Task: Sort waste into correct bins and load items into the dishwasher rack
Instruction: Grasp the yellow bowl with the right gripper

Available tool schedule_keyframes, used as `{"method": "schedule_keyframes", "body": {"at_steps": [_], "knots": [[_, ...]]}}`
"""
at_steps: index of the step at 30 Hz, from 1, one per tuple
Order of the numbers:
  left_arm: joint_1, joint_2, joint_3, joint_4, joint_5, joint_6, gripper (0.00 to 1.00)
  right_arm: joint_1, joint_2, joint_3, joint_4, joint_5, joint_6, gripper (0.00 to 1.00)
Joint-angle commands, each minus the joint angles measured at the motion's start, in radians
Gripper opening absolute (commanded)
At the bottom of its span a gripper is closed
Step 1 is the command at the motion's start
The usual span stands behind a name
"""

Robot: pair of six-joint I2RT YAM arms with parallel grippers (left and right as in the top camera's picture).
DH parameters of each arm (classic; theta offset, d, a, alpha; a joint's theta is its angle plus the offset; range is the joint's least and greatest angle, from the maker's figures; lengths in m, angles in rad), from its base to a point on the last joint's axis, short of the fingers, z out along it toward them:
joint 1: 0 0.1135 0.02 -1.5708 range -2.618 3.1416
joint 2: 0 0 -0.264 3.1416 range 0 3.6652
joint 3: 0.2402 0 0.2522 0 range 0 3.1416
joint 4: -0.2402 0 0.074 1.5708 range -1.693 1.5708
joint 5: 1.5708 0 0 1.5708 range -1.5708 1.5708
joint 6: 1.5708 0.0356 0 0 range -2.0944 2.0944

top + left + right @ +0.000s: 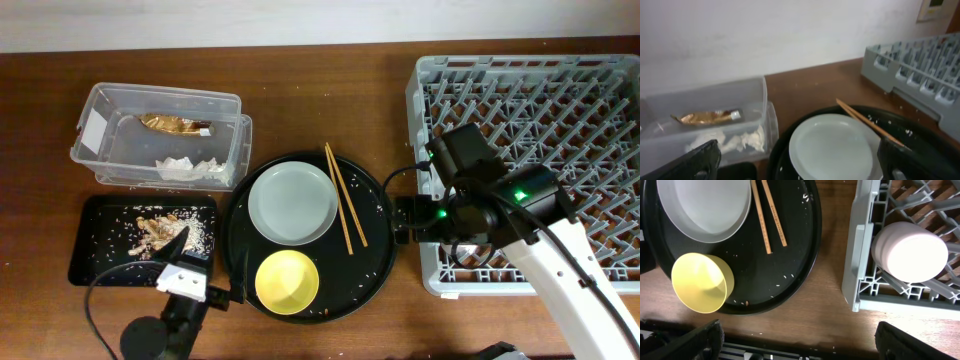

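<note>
The grey plate [292, 202], yellow bowl [287, 281] and wooden chopsticks [345, 196] lie on the round black tray [375, 250]. The clear tub [100, 155] holds the golden-brown wrapper [175, 125] and white tissue [190, 168]. The shallow black tray [90, 250] holds food scraps [160, 232]. The pink cup [910, 250] lies in the grey dishwasher rack [530, 70] near its front left corner. My left gripper [200, 268] is open and empty at the round tray's left rim, facing the plate [832, 147]. My right gripper [800, 340] is open and empty over bare table between round tray and rack. The blue cup is out of view.
Rice crumbs are scattered on the round black tray [790, 275] and on the table. My right arm [560, 260] crosses the rack's front left part. A wall stands behind the table's far edge.
</note>
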Motion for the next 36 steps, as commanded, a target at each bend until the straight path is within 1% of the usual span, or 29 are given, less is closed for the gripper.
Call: {"method": "schedule_keyframes", "body": {"at_steps": [1, 6, 18, 20, 22, 23, 24, 25, 28, 29, 31, 33, 36], "knots": [[-0.005, -0.01, -0.085, 0.069, -0.018, 0.016, 1.0, 0.009, 0.0, -0.002, 0.0, 0.006, 0.005, 0.98], [-0.005, -0.01, -0.183, 0.185, -0.019, 0.016, 1.0, 0.009, 0.0, -0.002, 0.0, 0.006, 0.005, 0.98], [-0.004, -0.009, -0.185, 0.177, -0.018, 0.016, 1.0, 0.009, 0.0, -0.002, 0.0, -0.01, 0.009, 0.98], [-0.004, -0.009, -0.185, 0.177, -0.018, 0.016, 1.0, 0.009, 0.0, -0.002, 0.061, -0.01, 0.008, 0.98], [-0.004, -0.009, -0.185, 0.177, -0.018, 0.016, 1.0, 0.01, 0.002, -0.006, 0.153, -0.063, 0.025, 0.99], [-0.004, -0.009, -0.185, 0.177, -0.018, 0.016, 1.0, 0.018, 0.008, -0.009, 0.188, -0.145, 0.035, 0.88], [-0.004, -0.009, -0.185, 0.177, -0.018, 0.016, 1.0, 0.048, 0.022, -0.013, 0.217, -0.221, 0.034, 0.86], [-0.004, -0.009, -0.185, 0.177, -0.018, 0.016, 1.0, 0.088, 0.037, -0.016, 0.227, -0.226, 0.034, 0.86], [-0.004, -0.009, -0.185, 0.177, -0.018, 0.016, 1.0, 0.268, 0.13, -0.043, 0.231, -0.154, 0.036, 0.86], [-0.004, -0.009, -0.185, 0.177, -0.018, 0.016, 1.0, 0.325, 0.167, -0.055, 0.235, -0.148, 0.035, 0.85], [-0.004, -0.009, -0.185, 0.177, -0.018, 0.016, 1.0, 0.435, 0.263, -0.076, 0.249, -0.14, 0.041, 0.73], [-0.004, -0.009, -0.185, 0.177, -0.018, 0.016, 1.0, 0.492, 0.349, -0.076, 0.253, -0.1, 0.105, 0.69], [-0.004, -0.009, -0.185, 0.177, -0.018, 0.016, 1.0, 0.513, 0.458, -0.076, 0.281, -0.051, 0.14, 0.67]]}}
